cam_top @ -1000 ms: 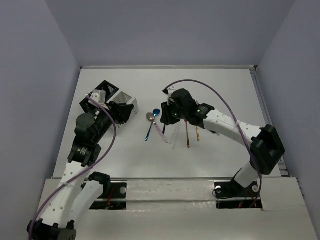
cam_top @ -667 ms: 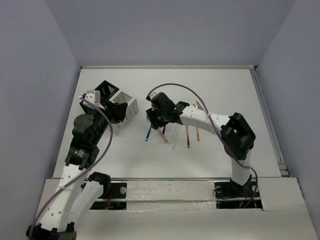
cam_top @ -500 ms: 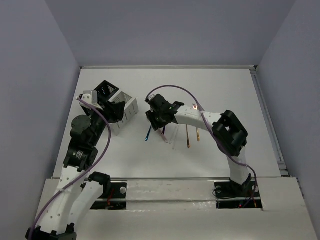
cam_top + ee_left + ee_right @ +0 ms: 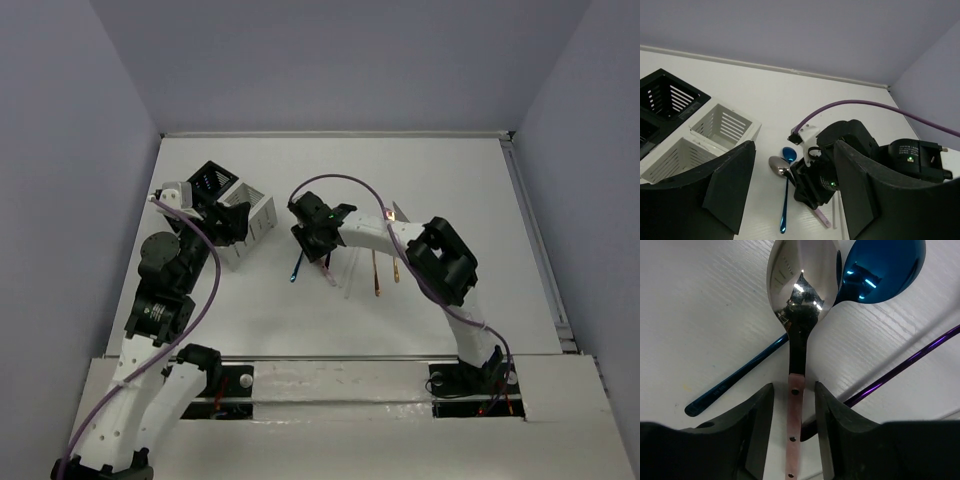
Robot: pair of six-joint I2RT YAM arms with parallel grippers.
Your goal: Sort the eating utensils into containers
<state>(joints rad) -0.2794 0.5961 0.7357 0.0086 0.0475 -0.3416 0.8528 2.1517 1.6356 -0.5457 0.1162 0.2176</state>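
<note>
The silver spoon (image 4: 802, 277) lies flat on the surface (image 4: 450, 180), and its pink handle runs straight back between the two fingers (image 4: 752, 435) of the right pincer (image 4: 794, 405). The bowl points away from the pincer. The long axis of the spoon therefore goes along the pincer, and the fingers stand across it, one on each side. The pincer is narrow but not closed: in the wrist view a thin strip of surface shows between each finger and the handle, so I judge that nothing is gripped yet.

The neck of the silver spoon crosses over the blue spoon (image 4: 882, 267). That spoon's bowl touches the right side of the silver bowl, and its handle goes out to the left of the silver spoon. A purple handle (image 4: 905, 360) passes just beside the silver spoon on the right, under the right finger. Closing here could catch this purple handle too, which seems the main risk. Further right of the silver spoon lie the chopsticks (image 4: 349, 278), then the forks (image 4: 376, 272).

The left pincer (image 4: 228, 222) is wide and holds nothing. It hangs well to the left of the silver spoon, by the white box (image 4: 255, 212), with the black box (image 4: 212, 180) behind. The right arm is clearly the nearer one, so the pick-up is probably its job.
</note>
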